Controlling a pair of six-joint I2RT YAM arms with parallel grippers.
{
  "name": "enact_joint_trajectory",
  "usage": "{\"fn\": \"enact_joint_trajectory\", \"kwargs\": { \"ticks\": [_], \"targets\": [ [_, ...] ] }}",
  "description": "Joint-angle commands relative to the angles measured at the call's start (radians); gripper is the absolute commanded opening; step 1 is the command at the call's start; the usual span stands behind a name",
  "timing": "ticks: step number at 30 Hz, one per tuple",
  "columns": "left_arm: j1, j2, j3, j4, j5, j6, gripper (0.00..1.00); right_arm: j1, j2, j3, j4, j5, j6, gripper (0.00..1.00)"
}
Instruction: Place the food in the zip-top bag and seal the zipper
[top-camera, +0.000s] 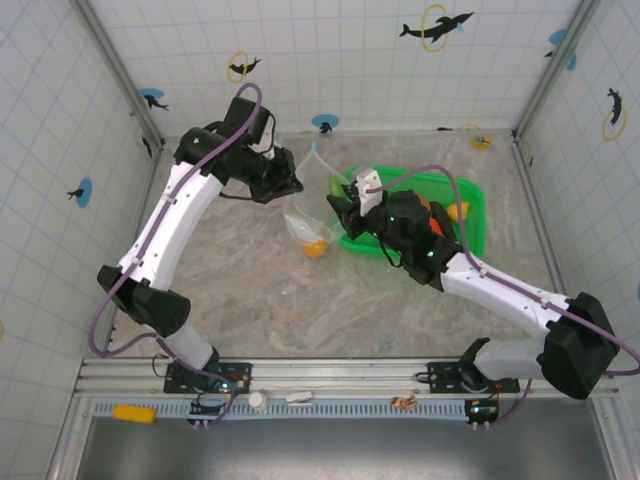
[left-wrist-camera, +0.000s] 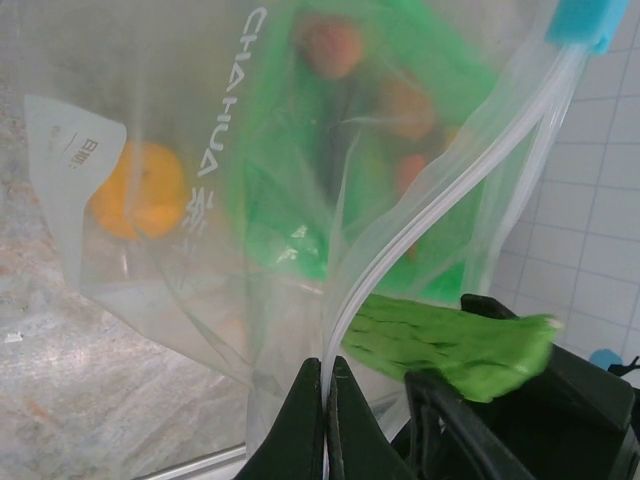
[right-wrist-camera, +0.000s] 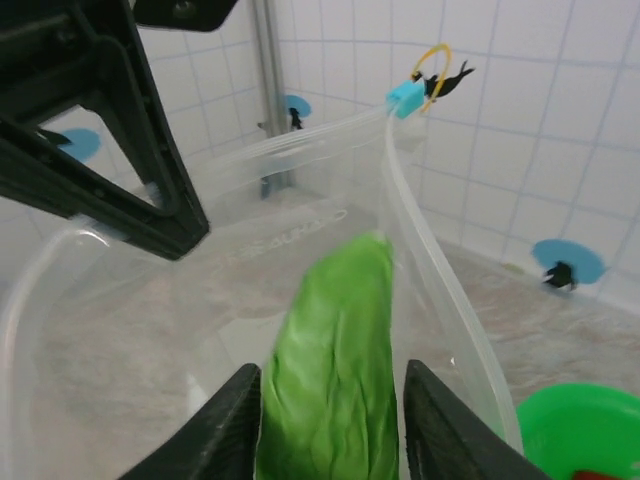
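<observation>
- The marbled counter (top-camera: 250, 300) was under everything, with tiled walls around it.
- The green basket (top-camera: 478, 215) sat toward the far right of the counter, with a few orange and red food pieces showing in it.
- The zip-top bag (top-camera: 303, 225) hung just left of the basket, mouth up and bottom resting on the counter.
- The left hand (left-wrist-camera: 328, 375) had its fingers pressed together, pinching the zipper (left-wrist-camera: 440, 200) at the left side of the bag's mouth.
- The right hand (right-wrist-camera: 332, 385) was right at the bag's open mouth with a finger on each side of the green veggie (right-wrist-camera: 335, 340). Honestly couldn't tell if it was actually squeezing it or just loose around it.
- The green veggie's tip poked over the rim into the opening.
- The orange citrus (left-wrist-camera: 140, 190) was already down in the bottom of the bag.
- The little blue slider (right-wrist-camera: 405, 97) sat at the far end of the zipper.
</observation>
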Motion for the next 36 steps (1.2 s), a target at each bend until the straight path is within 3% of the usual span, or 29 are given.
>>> {"fn": "enact_joint_trajectory", "kwargs": {
  "ticks": [1,6,15,19,22,24,26,31,36],
  "targets": [
    [-0.005,0.004,-0.001,-0.013,-0.007,0.007,0.0,-0.003,0.019,0.036,0.039,-0.089,0.04,0.48],
    [-0.004,0.004,0.0,0.031,0.02,-0.011,0.0,-0.012,0.021,0.084,0.023,-0.12,0.046,0.58],
    [-0.002,0.044,0.111,-0.039,-0.037,0.047,0.0,-0.053,0.009,0.193,-0.062,-0.124,0.106,0.59],
    [0.0,0.049,0.115,-0.062,-0.074,0.065,0.0,-0.103,0.036,0.329,-0.327,-0.051,0.203,0.67],
    [0.0,0.049,0.104,-0.064,-0.075,0.068,0.0,-0.15,0.091,0.427,-0.494,-0.101,0.242,0.61],
    [-0.001,0.046,0.096,-0.052,-0.065,0.068,0.0,-0.154,0.087,0.409,-0.484,-0.092,0.269,0.56],
    [-0.001,0.047,0.096,-0.047,-0.058,0.066,0.0,-0.165,0.094,0.404,-0.478,-0.148,0.317,0.54],
    [-0.005,0.043,0.063,-0.013,-0.03,0.053,0.0,-0.203,0.242,0.597,-0.661,-0.441,0.408,0.61],
    [-0.015,0.033,0.027,0.005,-0.044,0.038,0.0,-0.185,0.256,0.641,-0.666,-0.456,0.429,0.64]
  ]
}}
